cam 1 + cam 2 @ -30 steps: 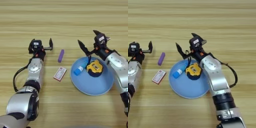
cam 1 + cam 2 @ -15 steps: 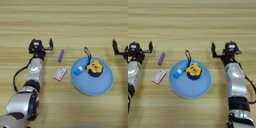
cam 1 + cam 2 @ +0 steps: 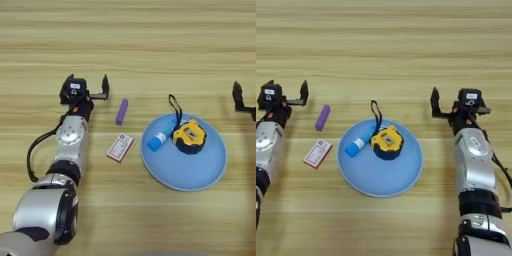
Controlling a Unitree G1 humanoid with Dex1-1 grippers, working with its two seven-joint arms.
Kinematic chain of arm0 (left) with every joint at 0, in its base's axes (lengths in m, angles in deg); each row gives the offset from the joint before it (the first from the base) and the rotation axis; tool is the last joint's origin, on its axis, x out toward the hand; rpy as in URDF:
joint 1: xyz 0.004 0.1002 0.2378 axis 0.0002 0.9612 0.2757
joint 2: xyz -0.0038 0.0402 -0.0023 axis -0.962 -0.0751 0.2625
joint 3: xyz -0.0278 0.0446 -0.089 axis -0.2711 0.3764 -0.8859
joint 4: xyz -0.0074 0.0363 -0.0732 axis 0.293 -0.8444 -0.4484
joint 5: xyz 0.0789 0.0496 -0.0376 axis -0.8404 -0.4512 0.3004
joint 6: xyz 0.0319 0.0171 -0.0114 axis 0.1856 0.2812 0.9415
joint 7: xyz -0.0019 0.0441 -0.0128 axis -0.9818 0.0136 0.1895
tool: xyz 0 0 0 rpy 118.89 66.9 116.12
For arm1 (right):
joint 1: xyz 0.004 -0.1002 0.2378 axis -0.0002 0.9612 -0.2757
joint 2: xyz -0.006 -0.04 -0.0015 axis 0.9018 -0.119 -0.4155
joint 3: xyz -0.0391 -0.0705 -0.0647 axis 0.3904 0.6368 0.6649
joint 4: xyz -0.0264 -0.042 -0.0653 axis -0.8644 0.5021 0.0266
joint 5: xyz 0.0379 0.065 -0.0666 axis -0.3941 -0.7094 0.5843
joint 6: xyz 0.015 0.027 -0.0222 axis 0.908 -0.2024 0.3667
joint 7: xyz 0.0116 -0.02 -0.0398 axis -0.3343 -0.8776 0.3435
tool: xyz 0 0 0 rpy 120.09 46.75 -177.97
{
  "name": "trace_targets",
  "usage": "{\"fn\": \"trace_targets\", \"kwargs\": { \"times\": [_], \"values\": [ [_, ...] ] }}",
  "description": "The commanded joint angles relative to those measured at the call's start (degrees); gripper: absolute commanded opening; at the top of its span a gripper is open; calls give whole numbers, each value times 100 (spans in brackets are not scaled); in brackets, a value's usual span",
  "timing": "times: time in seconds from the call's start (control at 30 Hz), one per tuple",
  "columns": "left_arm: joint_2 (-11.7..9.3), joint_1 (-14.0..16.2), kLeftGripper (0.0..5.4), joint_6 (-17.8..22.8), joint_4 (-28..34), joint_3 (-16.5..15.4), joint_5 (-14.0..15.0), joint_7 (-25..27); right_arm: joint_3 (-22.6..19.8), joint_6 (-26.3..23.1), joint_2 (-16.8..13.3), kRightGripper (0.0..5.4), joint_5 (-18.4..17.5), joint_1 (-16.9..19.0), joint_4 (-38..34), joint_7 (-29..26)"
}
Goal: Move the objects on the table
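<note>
- A wide, light wood-grain desk (image 3: 384, 45) with horizontal plank lines fills the view from above.
- A large round blue plate (image 3: 381, 172) lies near the middle of the desk, a little toward the robot.
- On the plate sits a yellow-and-black tape measure (image 3: 387, 142), in the plate's upper half. Its black wrist strap (image 3: 375, 111) loops up over the far rim onto the wood.
- Just left of the tape measure, a blue-and-white tube (image 3: 356, 146) lies tilted on the plate, touching or nearly touching the tape measure.
- A short purple bar (image 3: 322, 117) lies on the bare wood to the left of the plate, apart from it, standing nearly along the far-to-near line.
- A small flat red-and-white box (image 3: 318, 153) lies on the wood nearer the robot than the bar, left of the plate and not touching it.
- The left hand (image 3: 86, 90) rests at the left, just left of the purple bar. Its two black fingers are spread wide and hold nothing.
- The right hand (image 3: 457, 101) rests at the right, well apart from the plate. Its fingers are likewise spread wide and empty.
</note>
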Motion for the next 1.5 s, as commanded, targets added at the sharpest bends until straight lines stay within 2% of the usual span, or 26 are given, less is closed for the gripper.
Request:
{"fn": "trace_targets", "kwargs": {
  "times": [0.03,0.23,0.47,0.6,1.03,1.5],
  "values": [
    [2,352,540,214,459,262,-136,320,45,-2,14,537,15,-109,-2,81],
    [-50,759,540,674,1030,601,-150,903,53,-62,26,537,-30,-122,9,111],
    [-153,875,540,1119,1158,805,-341,1026,54,-86,28,537,-37,-133,27,134],
    [-185,914,540,1194,1159,931,-438,1044,51,-99,33,537,-49,-136,32,131],
    [-252,960,540,1327,1197,1062,-527,1078,46,-92,29,537,-74,-165,110,120],
    [-360,1190,540,1557,1377,1176,-605,1070,52,-122,46,537,-102,-159,62,139]
  ]
}}
